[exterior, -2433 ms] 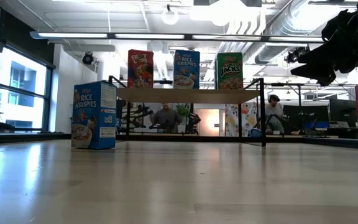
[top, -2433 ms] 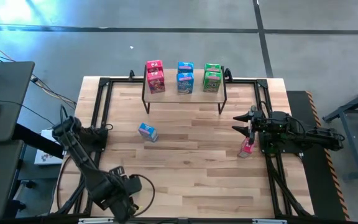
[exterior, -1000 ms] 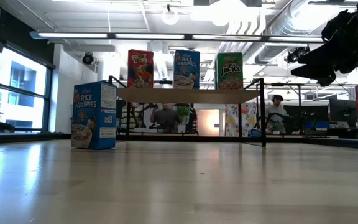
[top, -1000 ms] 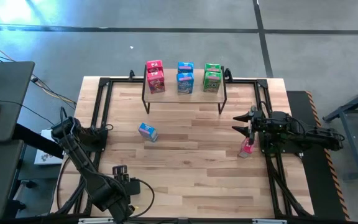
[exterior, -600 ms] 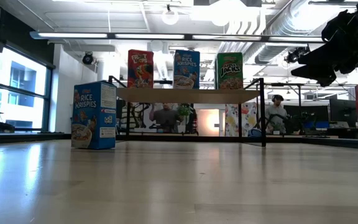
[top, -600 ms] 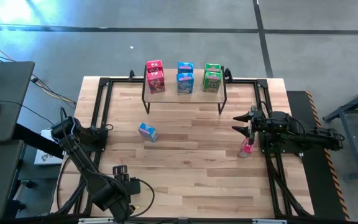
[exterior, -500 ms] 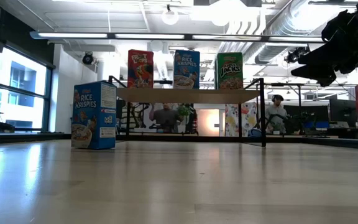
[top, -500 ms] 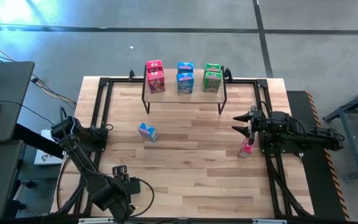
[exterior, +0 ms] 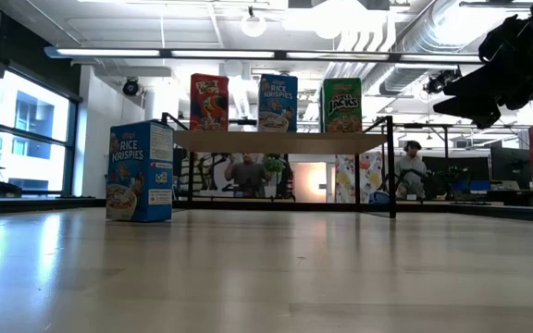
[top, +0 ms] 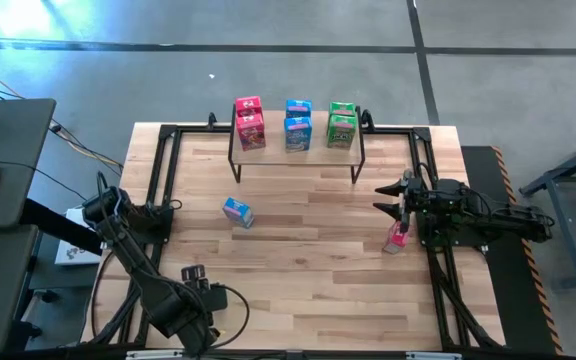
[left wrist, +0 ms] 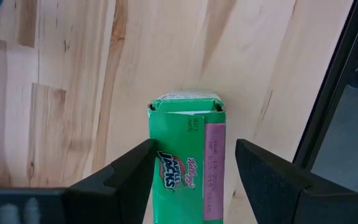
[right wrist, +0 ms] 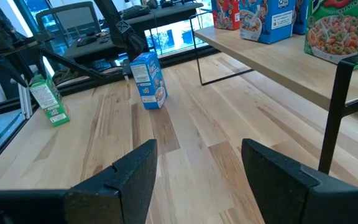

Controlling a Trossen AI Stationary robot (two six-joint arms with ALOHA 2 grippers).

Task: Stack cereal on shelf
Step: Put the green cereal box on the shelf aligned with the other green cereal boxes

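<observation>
The shelf (top: 296, 148) stands at the table's far edge and carries red-pink, blue and green cereal boxes (top: 298, 126), two deep as seen from above. A blue box (top: 237, 211) stands upright on the table left of centre. A red-pink box (top: 398, 237) stands by the right edge. My left gripper (left wrist: 194, 147) is open near the near left corner, pointing down. Its fingers stand on either side of an upright green box (left wrist: 185, 137), with a gap showing on one side. My right gripper (top: 393, 196) hovers open above the red-pink box, near the right edge.
A black metal frame (top: 164, 180) runs along the table's left, far and right edges. The wide middle of the wooden tabletop (top: 318, 250) lies bare between the loose boxes. People sit in the room beyond the shelf (exterior: 248, 174).
More than a second ago my left arm's wrist shifted a little toward the table's left edge over the near left corner. Within the last second nothing has visibly moved.
</observation>
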